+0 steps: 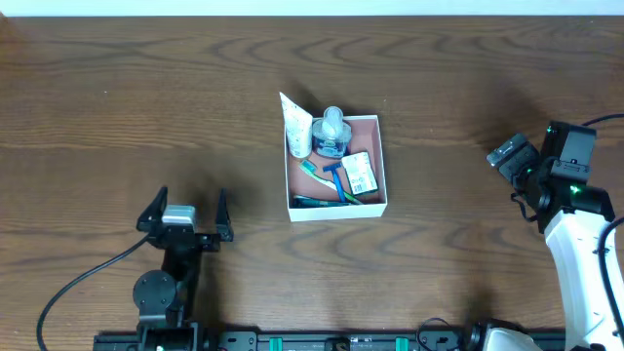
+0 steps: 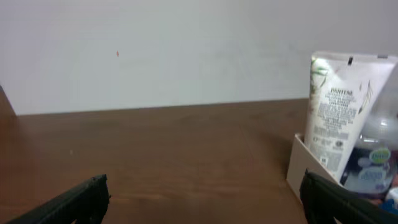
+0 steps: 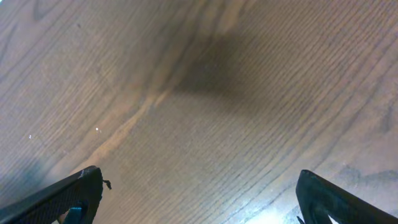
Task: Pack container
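Overhead: the container (image 1: 337, 209) sits mid-table, holding a white tube (image 1: 296, 127), a bottle (image 1: 332, 130), a razor (image 1: 338, 176) and a packet (image 1: 359, 173). The left gripper (image 1: 189, 203), fingers spread and empty, stands well apart from it.

Left wrist: the tube stands upright against the container's wall.

Right wrist: the right gripper (image 3: 199, 193), spread wide, hangs over bare wood.

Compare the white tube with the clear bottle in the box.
The tube is white and opaque; the bottle is clear with a blue label. The tube pokes out over a corner of the box; the bottle sits inside the walls. Both are at the far end, side by side.
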Tool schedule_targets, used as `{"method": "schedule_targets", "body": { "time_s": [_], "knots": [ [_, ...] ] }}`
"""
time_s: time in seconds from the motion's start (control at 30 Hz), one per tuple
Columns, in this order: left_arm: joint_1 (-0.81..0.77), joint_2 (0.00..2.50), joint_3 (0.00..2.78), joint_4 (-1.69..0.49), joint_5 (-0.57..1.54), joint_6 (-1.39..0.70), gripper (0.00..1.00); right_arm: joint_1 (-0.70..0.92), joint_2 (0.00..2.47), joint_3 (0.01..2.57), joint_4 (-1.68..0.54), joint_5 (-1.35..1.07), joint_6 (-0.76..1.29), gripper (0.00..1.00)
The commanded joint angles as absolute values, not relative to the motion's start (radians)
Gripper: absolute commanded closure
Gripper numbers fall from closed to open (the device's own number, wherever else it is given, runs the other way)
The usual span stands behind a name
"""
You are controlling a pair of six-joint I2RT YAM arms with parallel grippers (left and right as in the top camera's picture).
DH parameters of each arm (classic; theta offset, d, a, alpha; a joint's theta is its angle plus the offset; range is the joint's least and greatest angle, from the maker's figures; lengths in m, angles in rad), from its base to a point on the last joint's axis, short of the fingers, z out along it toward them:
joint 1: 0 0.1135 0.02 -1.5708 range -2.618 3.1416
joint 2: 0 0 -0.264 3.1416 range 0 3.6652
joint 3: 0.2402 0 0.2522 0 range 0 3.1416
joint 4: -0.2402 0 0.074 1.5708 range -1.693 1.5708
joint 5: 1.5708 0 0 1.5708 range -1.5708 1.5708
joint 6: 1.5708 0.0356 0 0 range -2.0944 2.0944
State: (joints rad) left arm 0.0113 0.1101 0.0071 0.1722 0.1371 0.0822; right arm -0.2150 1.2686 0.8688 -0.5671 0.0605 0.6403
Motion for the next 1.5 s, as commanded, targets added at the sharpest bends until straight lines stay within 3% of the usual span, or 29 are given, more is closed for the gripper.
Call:
{"method": "schedule_targets", "body": {
  "time_s": [0.0, 0.27, 1.47],
  "knots": [
    [0.008, 0.057, 0.004, 0.123, 0.146, 0.078, 0.02, -0.222, 1.265, 0.881, -0.569, 0.072, 0.650, 0.01],
    [-0.010, 0.001, 0.004, -0.061, 0.145, 0.086, 0.02, -0.222, 1.265, 0.881, -0.569, 0.072, 0.650, 0.01],
    [-0.029, 0.024, 0.004, -0.060, 0.127, 0.085, 0.02, -0.222, 1.220, 0.881, -0.569, 0.072, 0.650, 0.01]
  ]
}}
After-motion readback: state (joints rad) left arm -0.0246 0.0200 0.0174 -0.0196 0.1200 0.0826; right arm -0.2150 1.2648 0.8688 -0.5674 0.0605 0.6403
